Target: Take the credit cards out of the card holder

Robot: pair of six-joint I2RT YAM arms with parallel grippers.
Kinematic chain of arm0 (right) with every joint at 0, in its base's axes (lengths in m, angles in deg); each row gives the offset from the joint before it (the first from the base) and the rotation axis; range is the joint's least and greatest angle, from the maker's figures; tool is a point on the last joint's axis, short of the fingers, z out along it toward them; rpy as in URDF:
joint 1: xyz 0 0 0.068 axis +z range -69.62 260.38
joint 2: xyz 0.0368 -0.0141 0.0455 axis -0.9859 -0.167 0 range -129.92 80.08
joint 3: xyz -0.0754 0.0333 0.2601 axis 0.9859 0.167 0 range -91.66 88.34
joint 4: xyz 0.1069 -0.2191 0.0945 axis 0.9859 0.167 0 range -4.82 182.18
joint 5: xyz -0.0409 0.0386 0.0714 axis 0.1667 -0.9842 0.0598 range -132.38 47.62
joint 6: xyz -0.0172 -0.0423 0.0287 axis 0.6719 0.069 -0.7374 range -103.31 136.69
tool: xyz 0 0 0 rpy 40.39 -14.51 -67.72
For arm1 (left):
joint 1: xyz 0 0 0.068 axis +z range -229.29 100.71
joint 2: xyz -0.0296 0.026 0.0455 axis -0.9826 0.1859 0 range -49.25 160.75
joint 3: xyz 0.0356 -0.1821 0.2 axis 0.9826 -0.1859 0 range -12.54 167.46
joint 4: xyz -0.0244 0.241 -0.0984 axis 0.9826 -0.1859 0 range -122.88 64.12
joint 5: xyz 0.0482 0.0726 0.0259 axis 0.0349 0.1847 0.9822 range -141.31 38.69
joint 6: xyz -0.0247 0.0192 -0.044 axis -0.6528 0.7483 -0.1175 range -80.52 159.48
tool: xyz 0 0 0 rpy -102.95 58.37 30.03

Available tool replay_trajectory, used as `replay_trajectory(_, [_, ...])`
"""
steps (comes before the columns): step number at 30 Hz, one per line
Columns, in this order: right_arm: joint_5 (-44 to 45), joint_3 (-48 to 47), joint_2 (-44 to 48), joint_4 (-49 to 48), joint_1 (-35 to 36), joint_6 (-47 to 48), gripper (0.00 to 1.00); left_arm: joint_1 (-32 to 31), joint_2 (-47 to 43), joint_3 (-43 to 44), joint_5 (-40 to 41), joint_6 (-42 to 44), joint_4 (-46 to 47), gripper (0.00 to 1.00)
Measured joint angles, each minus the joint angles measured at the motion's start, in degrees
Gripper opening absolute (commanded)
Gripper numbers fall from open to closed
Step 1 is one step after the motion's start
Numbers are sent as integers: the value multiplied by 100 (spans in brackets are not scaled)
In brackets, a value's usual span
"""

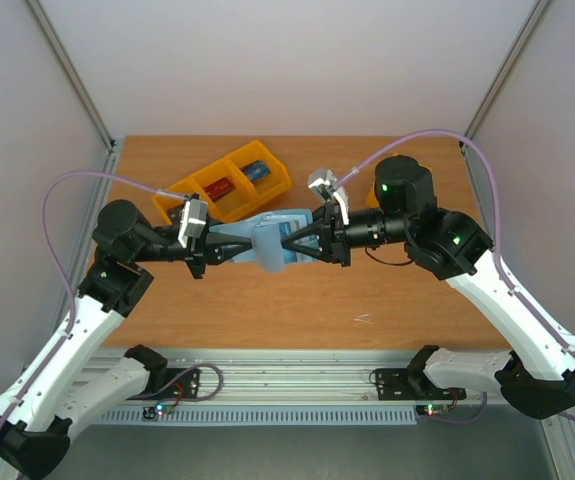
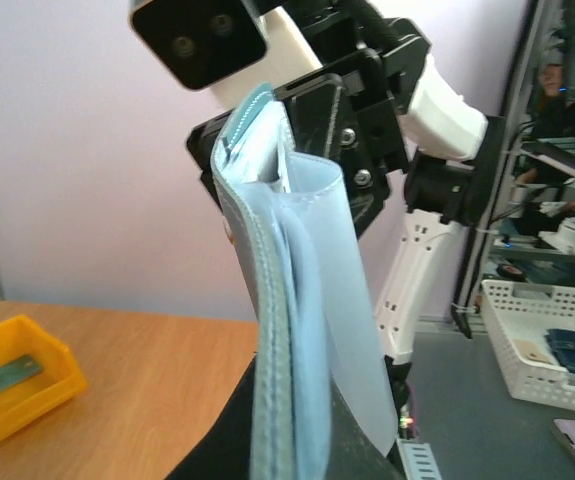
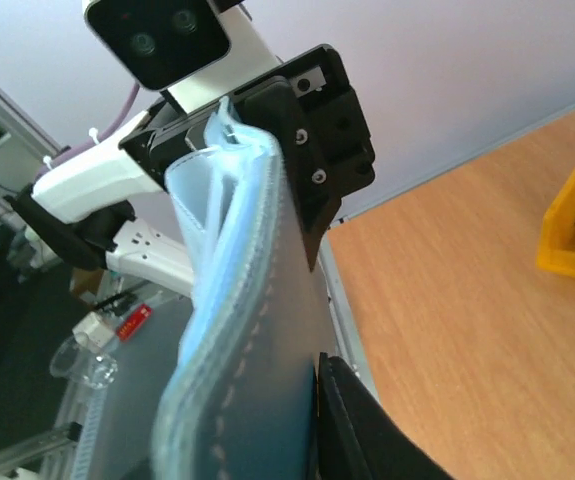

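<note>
The left jaws and the right jaws each pinch an opposite end of the card holder (image 1: 270,250), held aloft over the table's (image 1: 267,320) middle. A red card (image 1: 221,187) and a blue card (image 1: 258,172) lie in orange bins (image 1: 195,186) near the far edge.

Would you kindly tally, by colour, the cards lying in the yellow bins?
Red card: 1
Blue card: 1
Dark grey card: 1
Green card: 1
Total: 4
</note>
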Motion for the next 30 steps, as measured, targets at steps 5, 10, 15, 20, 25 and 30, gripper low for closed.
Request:
replay_trajectory(5, [11,4,-81,-11,0,-116,1,7,-57,-9,435,269,-354,13])
replay_trajectory(10, [286,4,-138,0,9,-151,1,7,-85,-50,647,483,-487,85])
replay_trajectory(15, [1163,-109,-262,291,63,-247,1,31,-85,-205,660,586,-584,99])
replay_trajectory(20, [1705,-409,-688,444,483,-232,1,37,-76,-234,925,516,-590,98])
replay_trajectory(25, [1735,-470,-752,424,608,-201,1,37,-76,-247,1305,496,-693,93])
replay_trajectory(30, [1843,-470,-603,505,680,-92,1,31,-87,-247,1576,522,-949,93])
